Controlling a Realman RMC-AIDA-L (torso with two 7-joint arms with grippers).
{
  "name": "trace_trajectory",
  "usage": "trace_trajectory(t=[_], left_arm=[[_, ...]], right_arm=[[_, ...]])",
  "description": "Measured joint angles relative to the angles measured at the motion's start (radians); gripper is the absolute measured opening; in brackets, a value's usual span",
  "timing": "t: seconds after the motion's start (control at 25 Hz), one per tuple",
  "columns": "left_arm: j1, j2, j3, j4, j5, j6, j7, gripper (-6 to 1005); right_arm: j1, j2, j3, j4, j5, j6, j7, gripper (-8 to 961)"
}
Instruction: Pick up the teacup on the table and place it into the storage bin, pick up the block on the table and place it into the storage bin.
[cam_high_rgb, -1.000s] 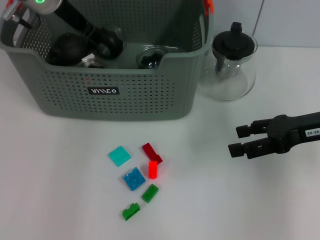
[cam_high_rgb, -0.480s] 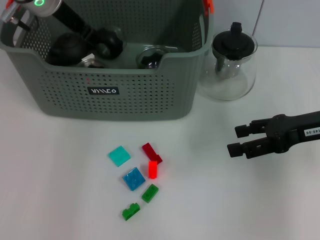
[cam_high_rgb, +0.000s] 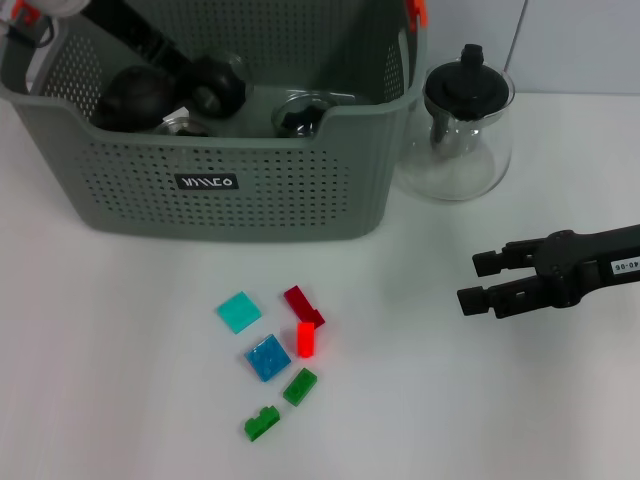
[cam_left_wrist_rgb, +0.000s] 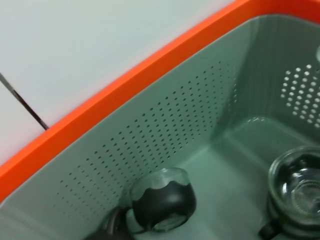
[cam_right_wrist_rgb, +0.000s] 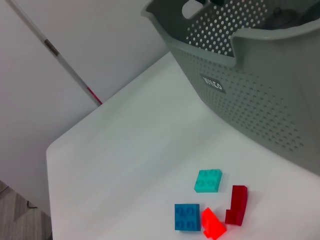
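Left wrist view shows teacup (cam_left_wrist_rgb: 295, 192) on storage bin (cam_left_wrist_rgb: 165, 150) floor.

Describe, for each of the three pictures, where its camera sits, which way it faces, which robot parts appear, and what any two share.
Head: looks down at the storage bin, blocks and teapot; shows the right gripper, jaws open, and the left arm in the bin.
Left wrist: above the bin, facing inside at glass teacups; no own parts.
Right wrist: faces the teal block and bin; no own parts.
Shared: head and right wrist show the bin's label.
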Motion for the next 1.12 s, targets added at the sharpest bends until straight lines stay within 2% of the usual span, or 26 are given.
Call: trace_trajectory(t=[0.12, 0.2, 0.32, 0.4, 0.56, 0.68, 0.8, 0.88, 0.96, 1.08, 1.12], left_arm=[[0.031, -0.021, -0.036, 0.133, -0.043, 0.066, 0.014, 613], [0.059, -0.042, -0.089, 0.244, -0.132, 0.134, 0.044, 612], [0.119, -0.066, -0.176, 0.404, -0.384, 0.278, 0.120, 611], [0.169, -0.071, -0.200, 0.463, -0.574, 0.366, 0.168, 610], [0.239, -0.066, -0.196, 0.472, -0.794, 0.532, 0.263, 609], [0.266, -0.078, -0.184, 0.463, -0.805, 0.639, 0.319, 608], [0.322, -0.086, -0.103, 0.466, -0.758, 0.671, 0.345, 606], [0.363, -0.091, -0.018, 0.466, -0.661, 0.661, 0.348, 606], [0.381, -0.107, 0.039, 0.461, -0.541, 0.656, 0.344, 605], [0.395, -0.152, 0.117, 0.454, -0.349, 0.633, 0.310, 603], [0.403, -0.159, 0.154, 0.450, -0.308, 0.619, 0.286, 603]], right_arm=[[0.001, 0.001, -0.001, 0.000, 0.000, 0.000, -0.001, 945], [0.002, 0.001, -0.001, -0.001, 0.001, 0.000, -0.002, 945], [0.000, 0.001, 0.003, -0.002, 0.001, 0.000, -0.002, 945], [-0.002, 0.000, 0.006, -0.003, 0.001, 0.000, -0.003, 945], [-0.004, -0.001, 0.008, -0.003, 0.002, 0.000, -0.004, 945], [-0.004, -0.001, 0.009, -0.003, 0.002, 0.001, -0.003, 945], [-0.004, -0.001, 0.013, -0.002, 0.002, 0.001, -0.003, 945], [-0.004, -0.001, 0.016, -0.001, 0.002, 0.001, -0.003, 945], [-0.004, -0.001, 0.016, 0.001, 0.002, 0.002, -0.003, 945], [-0.004, -0.001, 0.017, 0.001, 0.002, 0.004, -0.001, 945], [-0.004, 0.000, 0.017, 0.002, 0.002, 0.004, 0.000, 945]])
